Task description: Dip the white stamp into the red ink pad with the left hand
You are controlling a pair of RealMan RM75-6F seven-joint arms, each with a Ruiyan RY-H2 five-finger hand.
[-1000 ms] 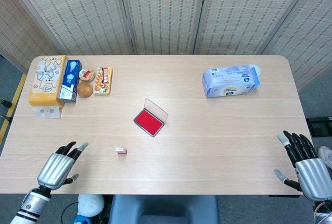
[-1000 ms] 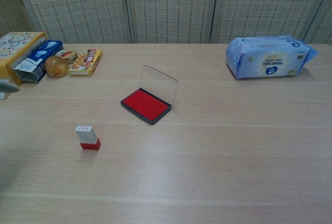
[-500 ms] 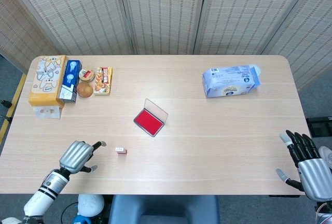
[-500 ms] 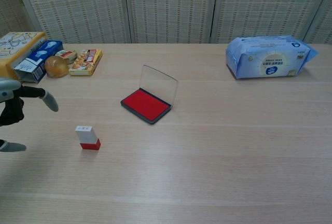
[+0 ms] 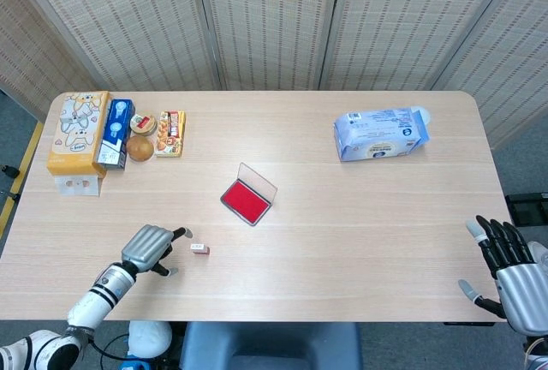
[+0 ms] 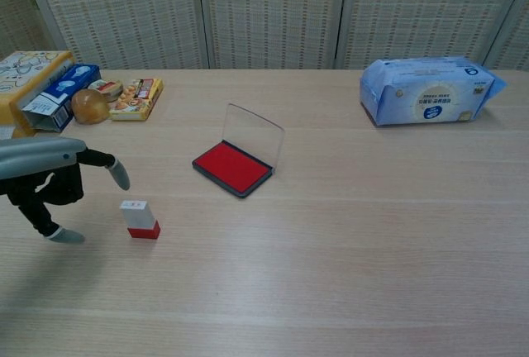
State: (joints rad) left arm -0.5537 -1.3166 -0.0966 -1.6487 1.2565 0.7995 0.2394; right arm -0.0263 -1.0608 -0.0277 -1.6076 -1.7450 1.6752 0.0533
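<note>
Reaching toward the white stamp (image 6: 140, 218), my left hand (image 6: 51, 180) hangs just beside it, fingers spread and holding nothing. The stamp stands upright on the surface (image 6: 347, 241), apart from the red ink pad (image 6: 233, 167), whose lid is open. Grasping, lifting and dipping all remain undone.

Right hand (image 5: 514, 271) cut by head view corner (absent from chest view); left hand (image 6: 41, 177) clipped at chest view edge.
</note>
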